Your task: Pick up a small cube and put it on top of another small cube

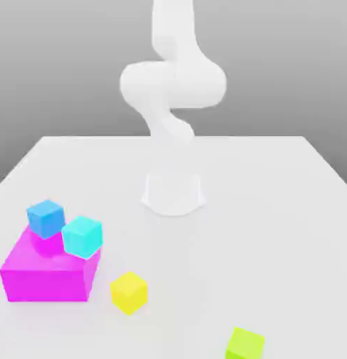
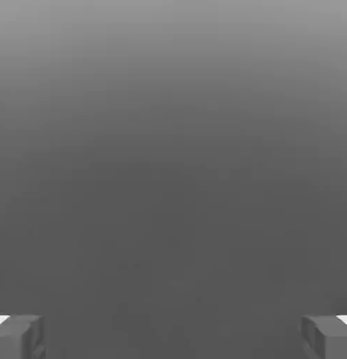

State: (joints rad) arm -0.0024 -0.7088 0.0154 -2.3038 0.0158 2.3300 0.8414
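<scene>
Lowest in the exterior frame, at its bottom edge right of centre, sits the small lime-green cube (image 1: 245,344), partly cut by the frame and resting alone on the white table (image 1: 274,210). Up and to the left of it, near the lower middle, stands the yellow cube (image 1: 128,292), of like size, apart from the green one and just beside the right corner of the large magenta block (image 1: 46,273). That block occupies the lower left of the frame and carries two cubes on its top face: a blue cube (image 1: 45,217) toward its far left side and a cyan cube (image 1: 83,235) at its near right edge, the two close together. My arm (image 1: 172,84) rises from its white base (image 1: 173,193) at the frame's centre and bends upward out of the top edge, well apart from every cube. From the hand view, my gripper (image 2: 173,338) has its two grey fingertips (image 2: 18,336) set wide, one at each lower corner of the frame, with nothing between them but a plain grey background.
</scene>
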